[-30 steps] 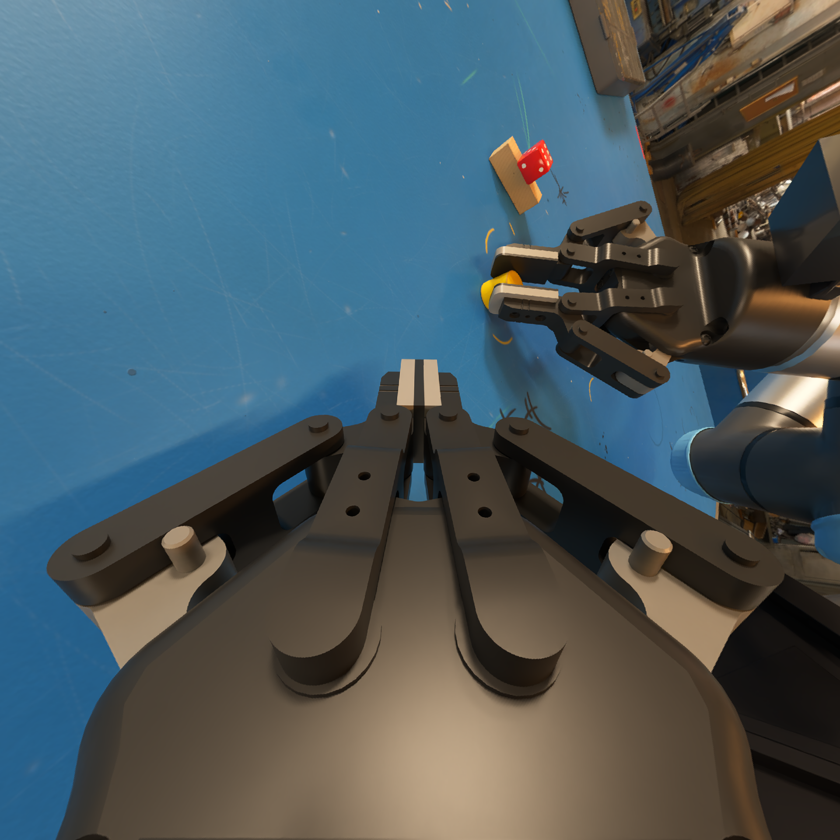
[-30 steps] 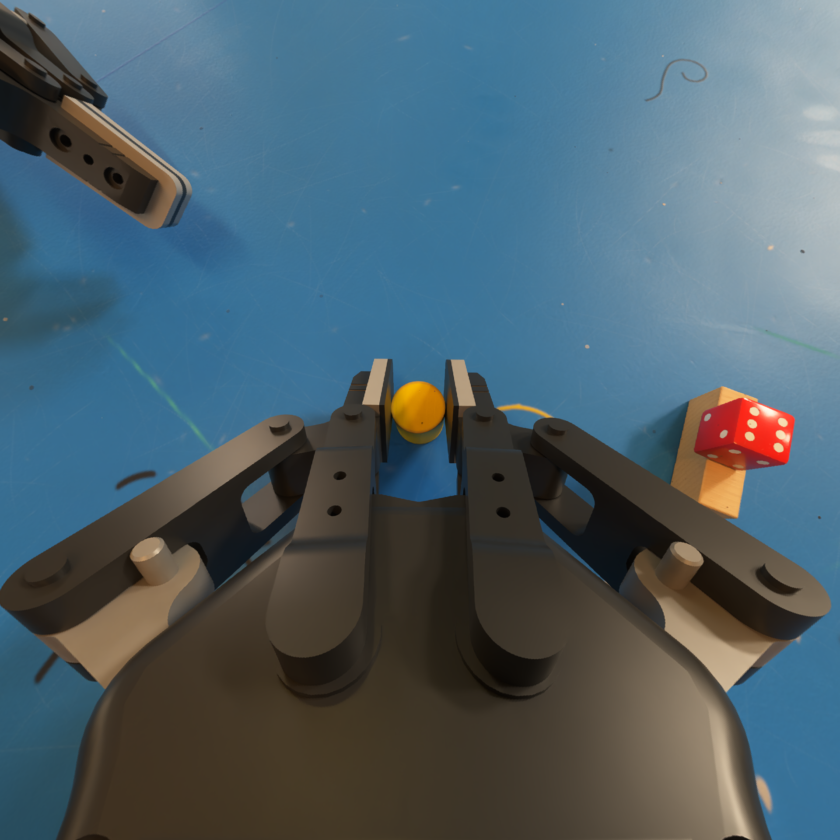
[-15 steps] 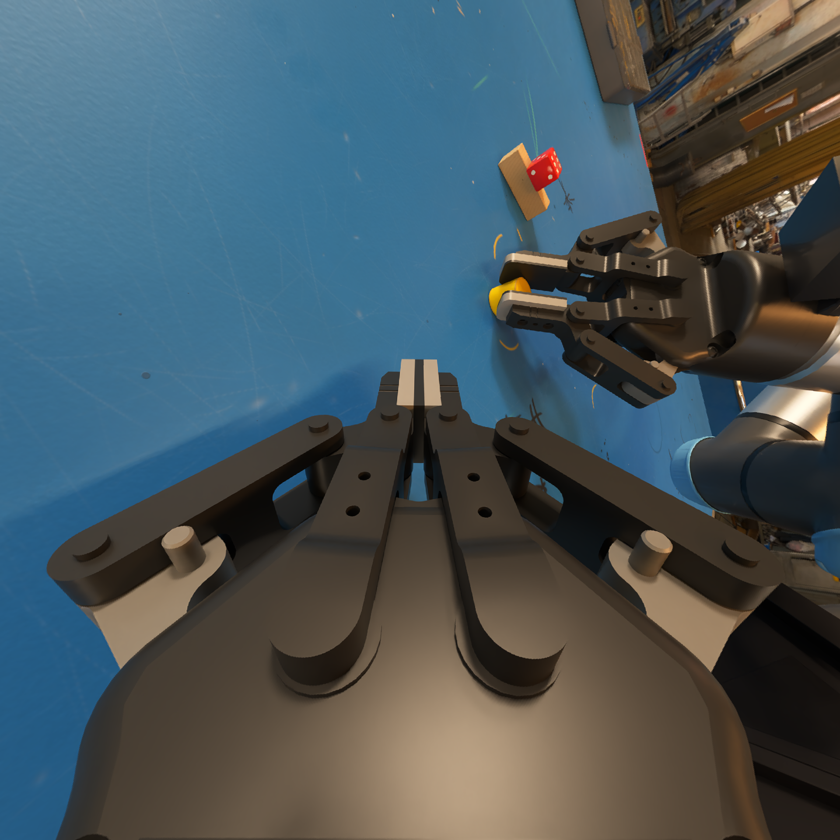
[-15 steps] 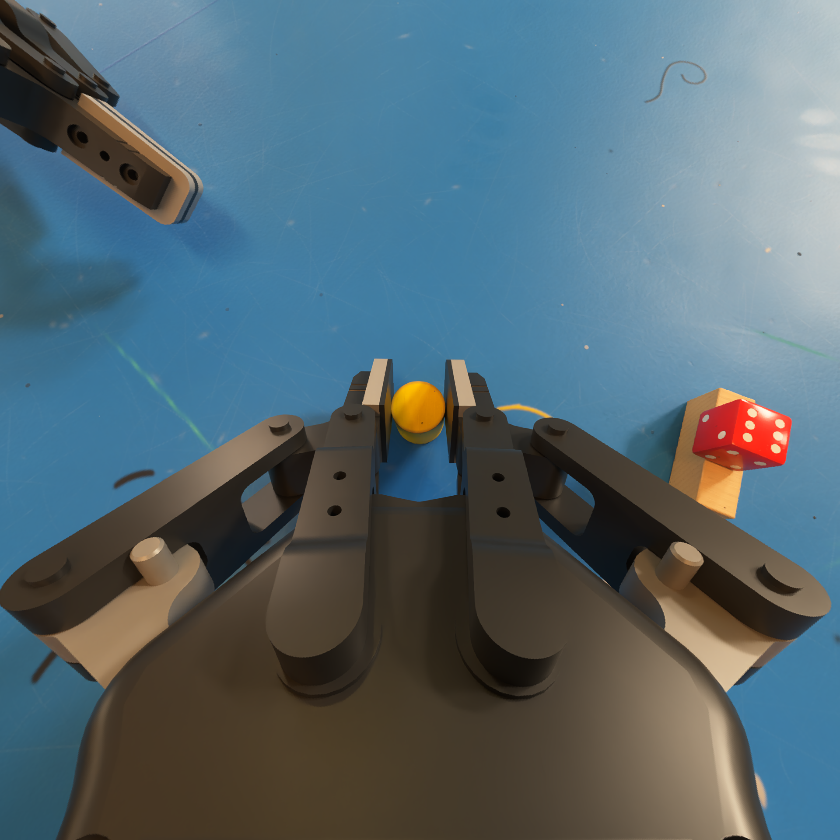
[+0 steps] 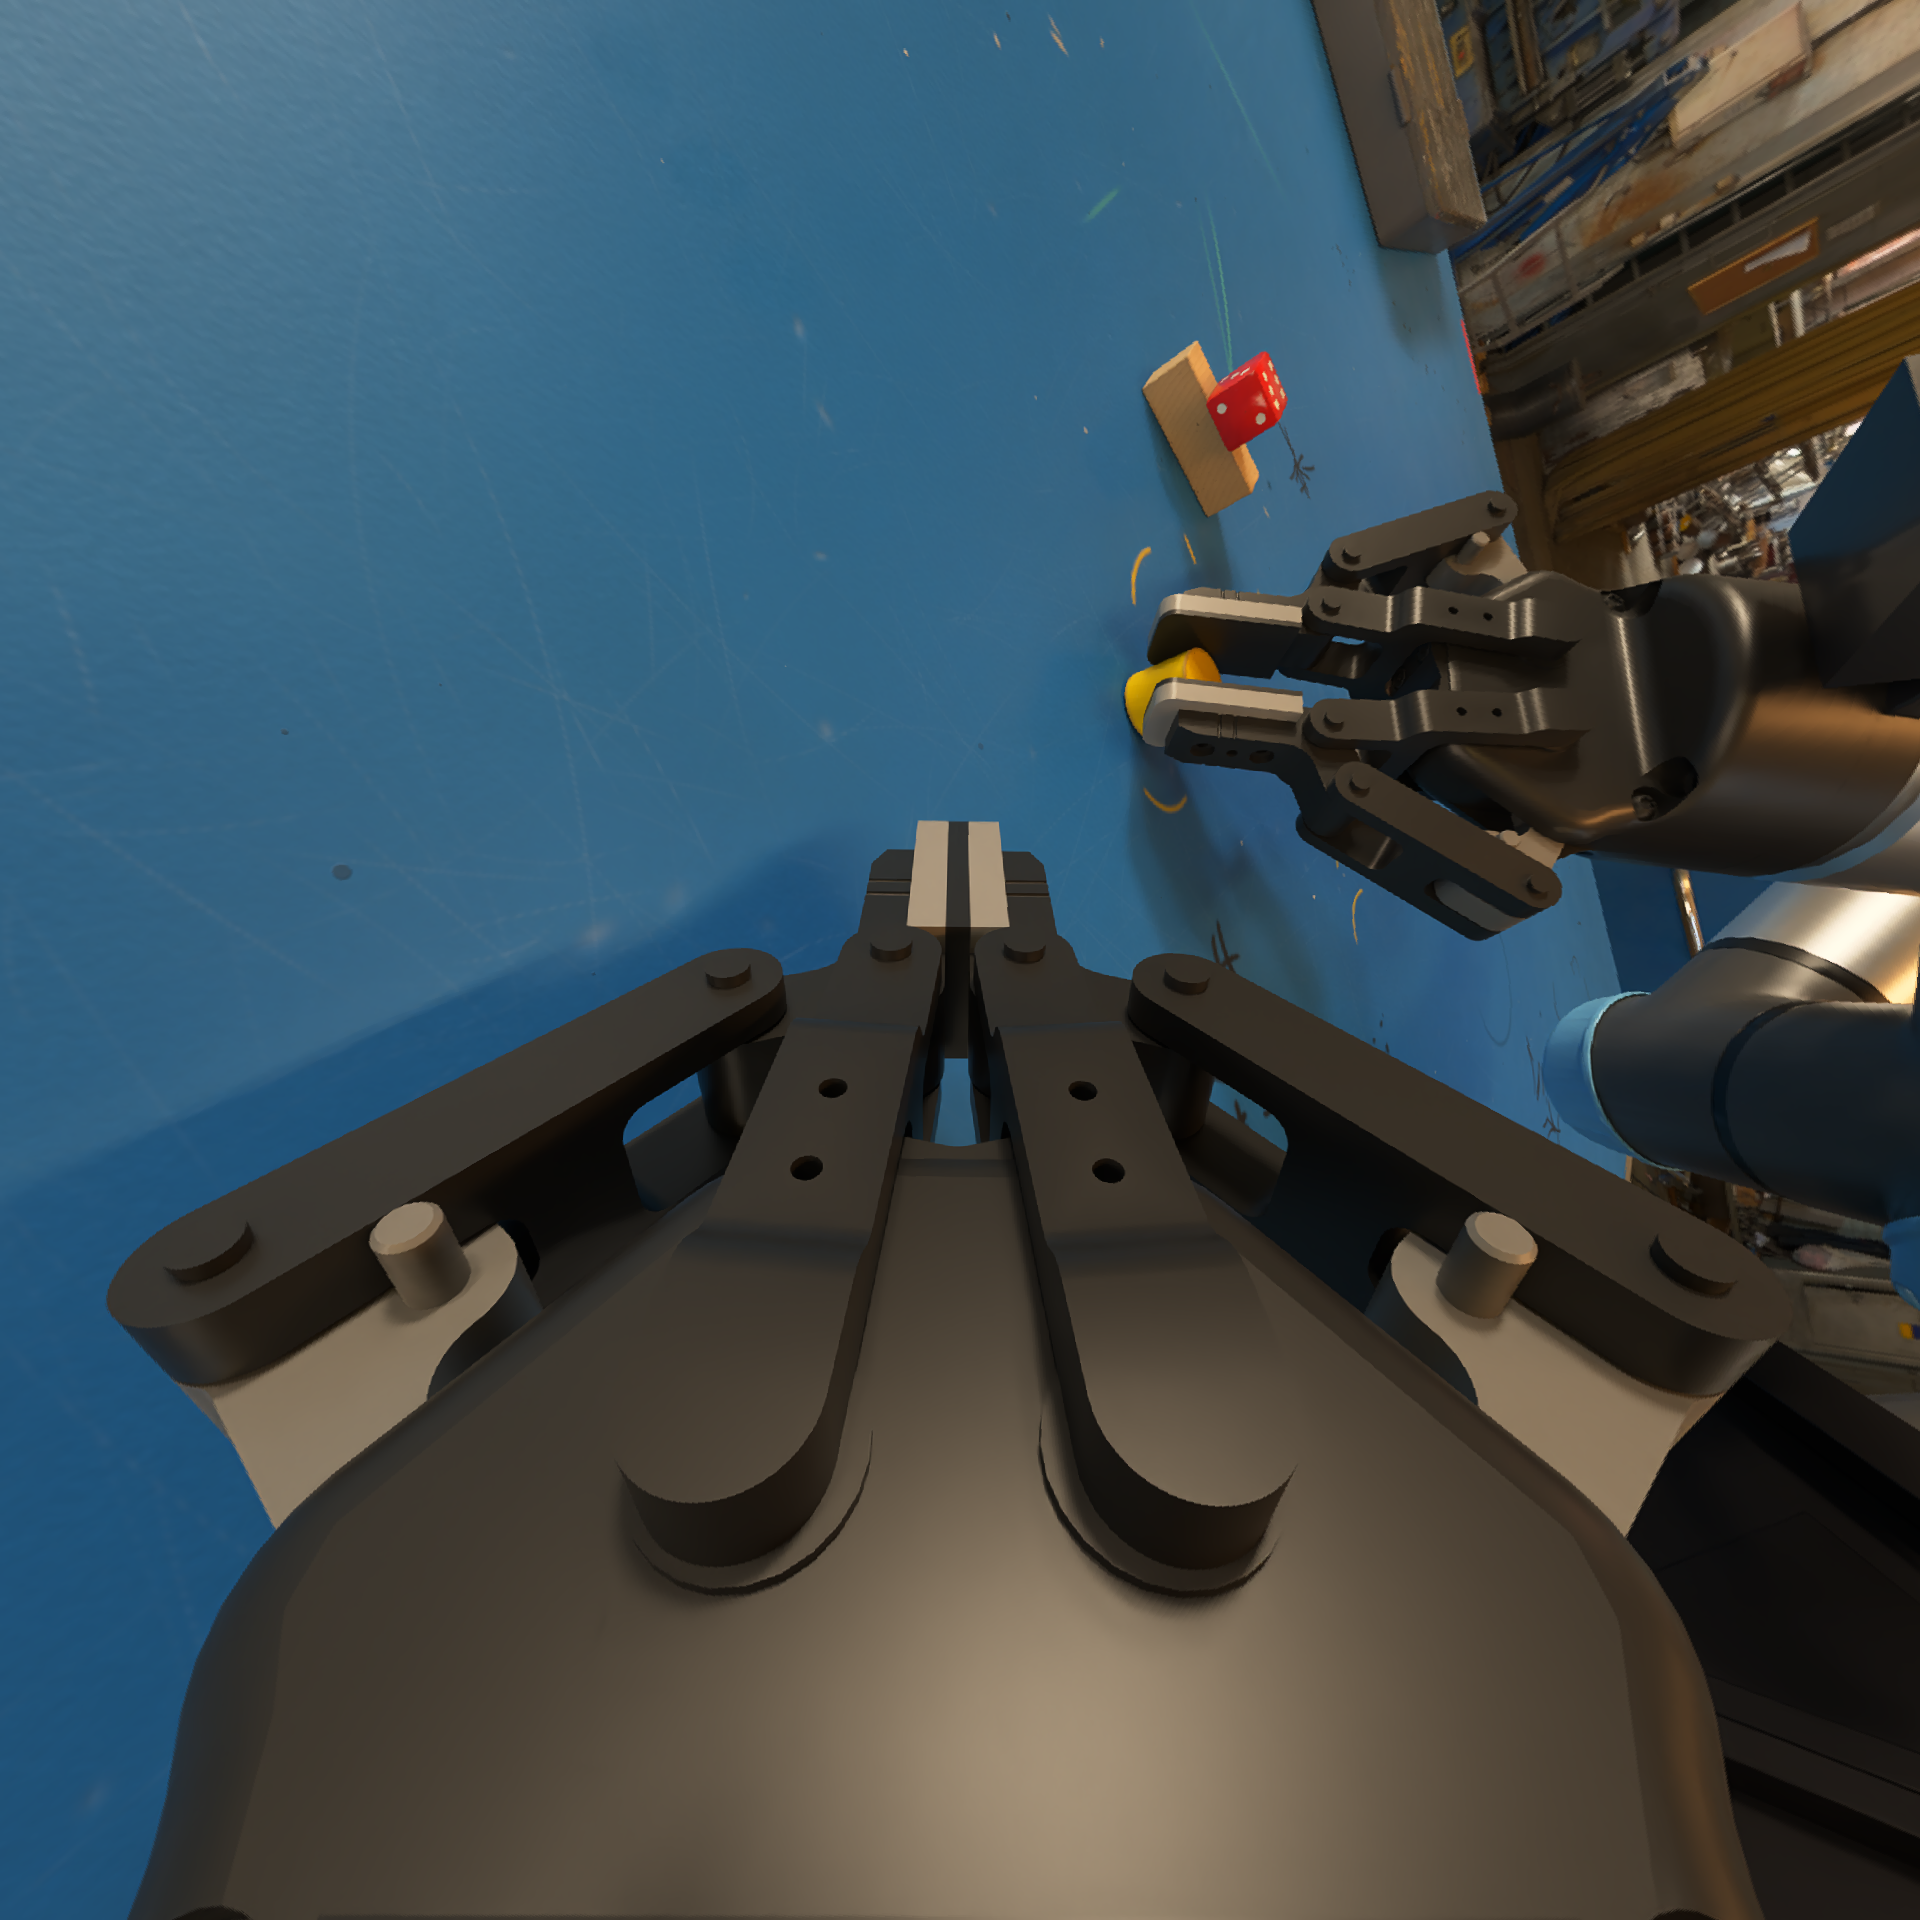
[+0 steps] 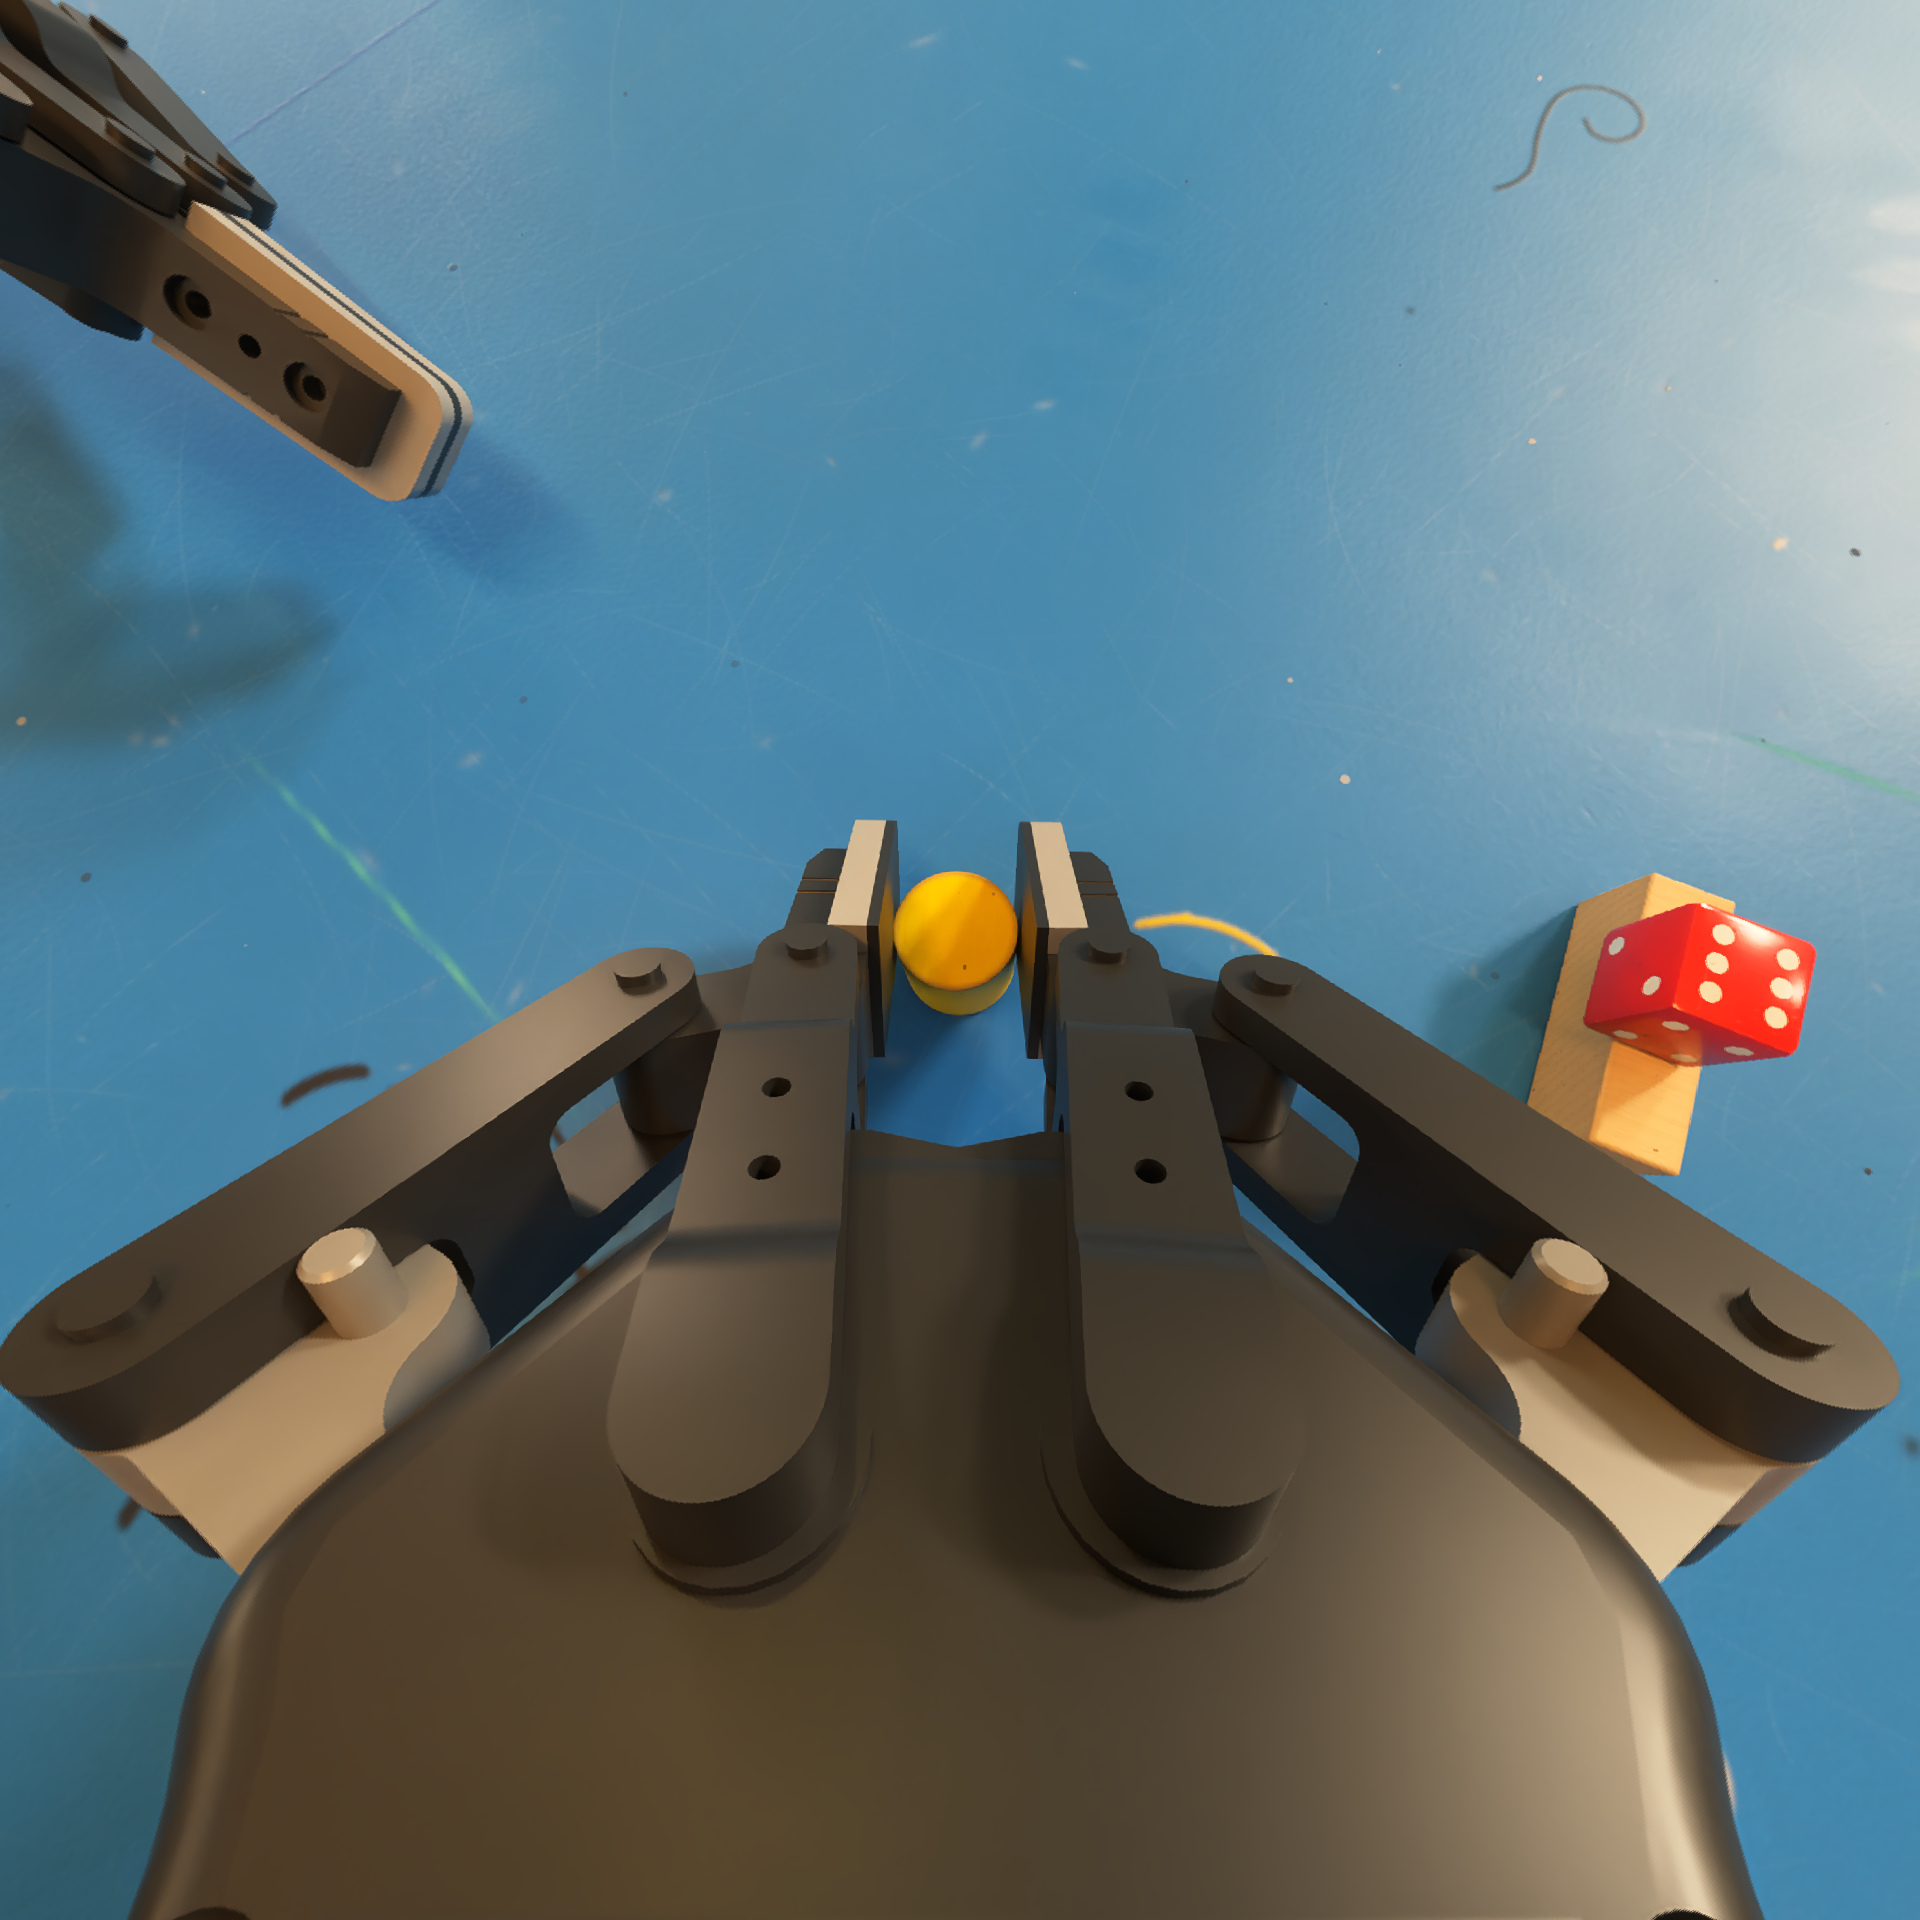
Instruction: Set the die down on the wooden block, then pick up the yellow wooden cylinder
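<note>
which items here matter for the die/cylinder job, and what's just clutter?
Job items:
- red die, sitting on the wooden block
- yellow wooden cylinder, between the right gripper fingers

Not part of it:
- left gripper, shut, empty
- grey slab at the table's far edge

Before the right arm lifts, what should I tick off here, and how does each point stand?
1. Die resting on the wooden block: ok, though it overhangs one edge.
2. Yellow cylinder between the right gripper fingers: ok, centred.
3. Pads pressing on the cylinder: cannot tell; they sit right at its sides.
4. Cylinder off the blue table: not ok, it appears to sit on the surface.
5. Left gripper shut, empty and off to the side: ok.
6. Die and block apart from the right gripper: ok.
</note>
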{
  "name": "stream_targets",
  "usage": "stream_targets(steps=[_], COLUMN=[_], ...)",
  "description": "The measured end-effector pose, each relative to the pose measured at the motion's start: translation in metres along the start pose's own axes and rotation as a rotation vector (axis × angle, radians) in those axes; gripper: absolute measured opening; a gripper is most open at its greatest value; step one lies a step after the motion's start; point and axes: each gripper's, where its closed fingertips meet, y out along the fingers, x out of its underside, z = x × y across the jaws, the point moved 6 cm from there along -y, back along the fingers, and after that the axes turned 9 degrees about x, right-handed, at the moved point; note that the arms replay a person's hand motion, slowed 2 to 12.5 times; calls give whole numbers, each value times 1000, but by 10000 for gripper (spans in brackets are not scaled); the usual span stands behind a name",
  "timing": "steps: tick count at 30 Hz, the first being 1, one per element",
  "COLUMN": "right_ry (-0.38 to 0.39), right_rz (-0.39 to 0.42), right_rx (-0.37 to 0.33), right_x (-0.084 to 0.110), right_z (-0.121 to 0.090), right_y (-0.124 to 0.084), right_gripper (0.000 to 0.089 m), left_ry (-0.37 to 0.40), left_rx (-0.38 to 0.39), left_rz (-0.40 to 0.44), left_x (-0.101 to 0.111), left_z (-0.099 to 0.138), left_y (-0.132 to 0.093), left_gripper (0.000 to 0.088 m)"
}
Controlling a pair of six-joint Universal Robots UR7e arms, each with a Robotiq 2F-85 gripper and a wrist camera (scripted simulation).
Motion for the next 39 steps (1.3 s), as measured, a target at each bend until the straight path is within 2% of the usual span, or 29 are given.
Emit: stream_targets(steps=[5,14,22,39], right_ry=[12,48,66,-14], right_rz=[-25,21,17,-43], right_rx=[-14,-80,-127,-84], right_x=[-1,-7,-7,1], right_z=[0,-5,-9,-12], right_y=[-2,-7,-9,-6], right_gripper=[204,204,204,204], left_ry=[-1,-3,-2,5], left_rx=[4,9,9,6], left_rz=[1,2,-2,-6], left_x=[0,0,1,0], left_z=[1,2,2,2], left_y=[0,2,3,5], left_gripper=[0,0,0,0])
